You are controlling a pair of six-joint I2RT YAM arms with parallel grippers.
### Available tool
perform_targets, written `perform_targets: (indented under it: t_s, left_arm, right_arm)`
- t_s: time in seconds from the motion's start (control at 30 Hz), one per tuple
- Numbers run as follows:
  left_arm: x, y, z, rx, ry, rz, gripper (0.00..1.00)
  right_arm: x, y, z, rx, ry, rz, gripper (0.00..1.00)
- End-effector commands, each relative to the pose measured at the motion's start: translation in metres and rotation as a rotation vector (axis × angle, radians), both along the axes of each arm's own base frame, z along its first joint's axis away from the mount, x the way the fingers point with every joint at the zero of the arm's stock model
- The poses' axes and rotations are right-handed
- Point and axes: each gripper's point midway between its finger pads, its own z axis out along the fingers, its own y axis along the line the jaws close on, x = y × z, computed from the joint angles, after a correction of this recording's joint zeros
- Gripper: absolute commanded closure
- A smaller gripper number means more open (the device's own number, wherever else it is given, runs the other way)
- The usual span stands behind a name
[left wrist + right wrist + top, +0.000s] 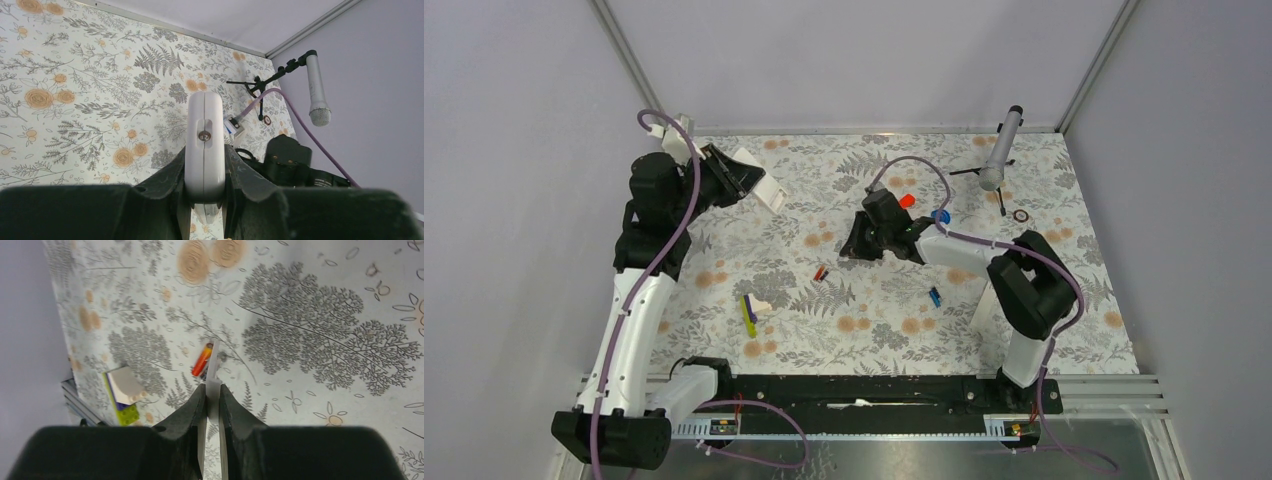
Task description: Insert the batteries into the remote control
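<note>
My left gripper is shut on the light-grey remote control and holds it above the table's back left. In the left wrist view the remote stands edge-on between the fingers, with the gripper shut on it. My right gripper hangs low over the table's middle. It is shut on a thin flat light-grey piece. The red-and-black battery lies on the cloth just beyond that piece, as the right wrist view shows. The blue battery lies right of centre.
A bigger orange-red cylinder and a round blue cap sit behind the right wrist. A microphone on a small stand and a small ring are at the back right. Toy bricks lie front left.
</note>
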Motion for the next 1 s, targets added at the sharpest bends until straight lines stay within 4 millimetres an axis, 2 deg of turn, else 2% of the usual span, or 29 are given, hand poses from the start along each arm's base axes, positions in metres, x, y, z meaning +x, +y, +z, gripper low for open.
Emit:
perform_targets:
  t_s: [0.0, 0.13, 0.3, 0.4, 0.5, 0.57, 0.63, 0.73, 0.83, 0.9, 0.97]
  left_arm:
    - [-0.001, 0.002, 0.008, 0.000, -0.037, 0.005, 1.00]
    - [-0.003, 0.000, 0.009, -0.009, -0.045, -0.008, 1.00]
    - [-0.008, 0.000, 0.024, -0.025, -0.122, -0.004, 1.00]
    - [-0.009, -0.001, 0.029, -0.027, -0.139, -0.011, 1.00]
    - [-0.011, -0.003, 0.033, -0.031, -0.155, -0.023, 1.00]
    - [-0.013, -0.004, 0.036, -0.036, -0.171, -0.034, 1.00]
    - [-0.015, -0.008, 0.040, -0.052, -0.187, -0.056, 1.00]
    - [-0.024, -0.024, 0.052, -0.086, -0.235, -0.169, 1.00]
    - [-0.041, -0.044, 0.068, -0.105, -0.296, -0.332, 1.00]
    - [-0.052, -0.052, 0.078, -0.104, -0.338, -0.415, 1.00]
    - [-0.060, -0.057, 0.085, -0.098, -0.376, -0.467, 1.00]
  right_arm:
    - [-0.006, -0.003, -0.019, -0.063, 0.025, 0.031, 0.90]
    - [-0.008, -0.009, -0.042, -0.116, 0.050, 0.033, 0.88]
    - [-0.006, -0.027, -0.062, -0.237, 0.050, 0.028, 0.69]
    - [-0.004, -0.035, -0.055, -0.271, 0.029, 0.010, 0.56]
    - [0.005, -0.047, -0.035, -0.307, -0.040, -0.026, 0.41]
    - [0.009, -0.049, -0.016, -0.306, -0.090, -0.023, 0.30]
    - [0.009, -0.043, 0.011, -0.265, -0.143, 0.023, 0.23]
    - [-0.001, -0.013, 0.073, -0.078, -0.244, 0.172, 0.19]
    - [-0.032, 0.023, 0.149, 0.241, -0.411, 0.396, 0.19]
    - [-0.064, 0.031, 0.189, 0.428, -0.529, 0.556, 0.19]
    - [-0.091, 0.028, 0.217, 0.554, -0.621, 0.667, 0.19]
